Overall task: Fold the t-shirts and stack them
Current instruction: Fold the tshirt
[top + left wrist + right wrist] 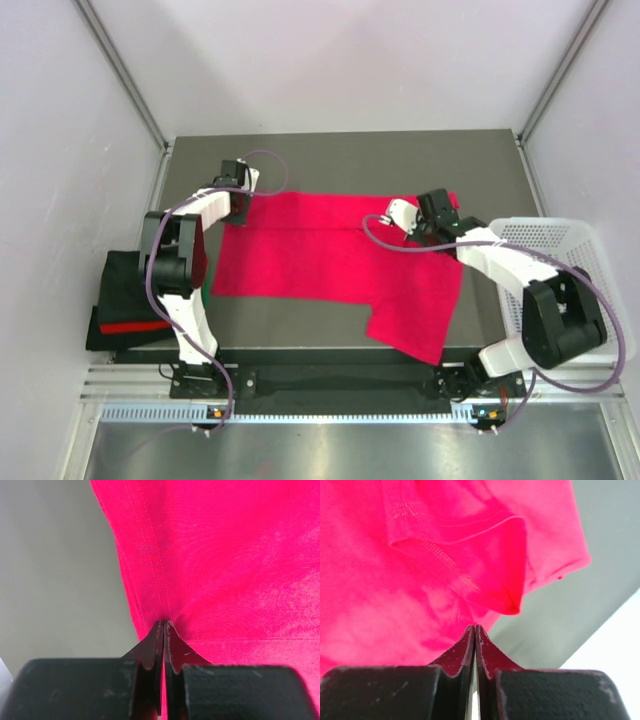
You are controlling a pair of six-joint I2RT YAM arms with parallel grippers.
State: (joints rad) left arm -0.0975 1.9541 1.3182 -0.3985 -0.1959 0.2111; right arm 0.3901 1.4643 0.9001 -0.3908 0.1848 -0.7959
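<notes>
The bright magenta t-shirt (330,262) lies spread across the dark table, one part hanging toward the near edge at the right. My left gripper (239,206) is at its far left corner, shut on the hemmed edge (150,570), with cloth showing between the fingertips (164,623). My right gripper (432,216) is at the shirt's far right edge, shut, with its empty tips (474,627) just above the cloth (395,590) near a folded sleeve hem. A folded pile (125,300), black with a red band and a bit of green, sits off the table's left side.
A white mesh basket (575,245) stands at the right edge of the table, close to my right arm. Grey walls enclose the back and sides. A metal rail runs along the near edge (330,408).
</notes>
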